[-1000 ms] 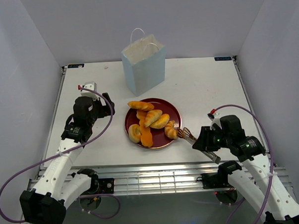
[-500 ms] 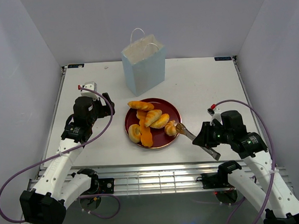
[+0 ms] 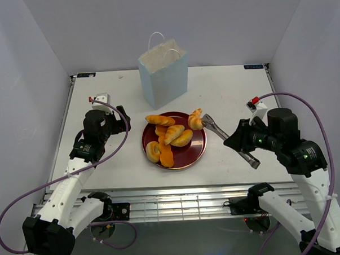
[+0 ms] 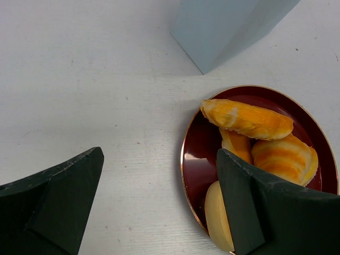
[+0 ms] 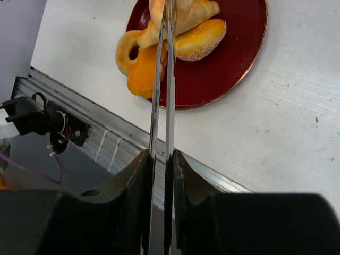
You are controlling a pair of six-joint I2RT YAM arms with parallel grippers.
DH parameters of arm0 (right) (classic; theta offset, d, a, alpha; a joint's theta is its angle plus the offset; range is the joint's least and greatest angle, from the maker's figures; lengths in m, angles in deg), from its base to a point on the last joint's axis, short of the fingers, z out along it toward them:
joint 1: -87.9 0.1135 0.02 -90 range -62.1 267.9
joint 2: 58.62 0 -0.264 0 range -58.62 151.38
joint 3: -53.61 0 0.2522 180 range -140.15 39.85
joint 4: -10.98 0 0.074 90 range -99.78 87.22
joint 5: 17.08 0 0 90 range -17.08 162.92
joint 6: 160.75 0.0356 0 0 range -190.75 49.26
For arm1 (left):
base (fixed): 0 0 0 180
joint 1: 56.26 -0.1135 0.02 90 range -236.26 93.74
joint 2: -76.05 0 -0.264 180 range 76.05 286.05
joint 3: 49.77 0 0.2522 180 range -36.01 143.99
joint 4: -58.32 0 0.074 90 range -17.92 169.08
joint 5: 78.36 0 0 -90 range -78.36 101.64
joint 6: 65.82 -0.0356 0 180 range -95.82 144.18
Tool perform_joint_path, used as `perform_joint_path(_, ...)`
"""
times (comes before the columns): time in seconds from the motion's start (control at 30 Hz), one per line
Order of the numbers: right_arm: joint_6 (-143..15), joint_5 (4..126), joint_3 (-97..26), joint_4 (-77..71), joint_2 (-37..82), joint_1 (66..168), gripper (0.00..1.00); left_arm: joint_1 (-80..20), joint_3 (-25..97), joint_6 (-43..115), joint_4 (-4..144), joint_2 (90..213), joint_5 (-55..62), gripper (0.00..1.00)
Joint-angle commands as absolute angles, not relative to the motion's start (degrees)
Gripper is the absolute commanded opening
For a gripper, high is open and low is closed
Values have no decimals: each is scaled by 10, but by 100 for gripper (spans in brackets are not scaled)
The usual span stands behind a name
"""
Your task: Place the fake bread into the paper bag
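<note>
Lifted within the last second, one small roll [image 3: 195,121] has left the near-right rim of the red plate [image 3: 195,152] and hangs over its far-right rim in the tips of metal tongs [image 3: 224,137]. The right pincer [image 3: 242,144] is clenched on their handles. The roll looks light, stiff and smooth, so it may slip; a hold across its middle seems safest. The remaining fake bread [image 3: 169,136] lies piled on the plate. Beyond the plate's far-left side stands the open paper bag [image 3: 165,77], thin-walled and likely easy to tip, with bare table [image 3: 236,90] alongside. Left of the plate, the left pincer [image 3: 122,119] hangs spread and empty.
</note>
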State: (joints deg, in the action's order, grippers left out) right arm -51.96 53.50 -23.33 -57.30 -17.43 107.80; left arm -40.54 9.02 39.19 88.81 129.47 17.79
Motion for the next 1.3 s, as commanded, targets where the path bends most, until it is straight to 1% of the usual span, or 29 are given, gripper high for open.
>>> perform_joint_path(0.0, -541, 539, -304, -563, -146, 1078, 18, -404, 105, 391, 887, 1283, 169, 97)
perform_joint_path(0.17, -549, 539, -387, -536, -72, 1078, 18, -404, 105, 392, 887, 1283, 166, 97)
perform_joint_path(0.53, -555, 540, -655, -481, 105, 1078, 20, -403, 104, 394, 885, 1287, 159, 97)
perform_joint_path(0.87, -551, 523, -812, -447, 259, 1078, 20, -403, 103, 394, 884, 1295, 155, 97)
perform_joint_path(1.07, -533, 496, -860, -409, 339, 1078, 21, -403, 103, 394, 883, 1299, 153, 97)
perform_joint_path(1.27, -511, 463, -855, -376, 392, 1078, 21, -403, 102, 390, 884, 1297, 166, 97)
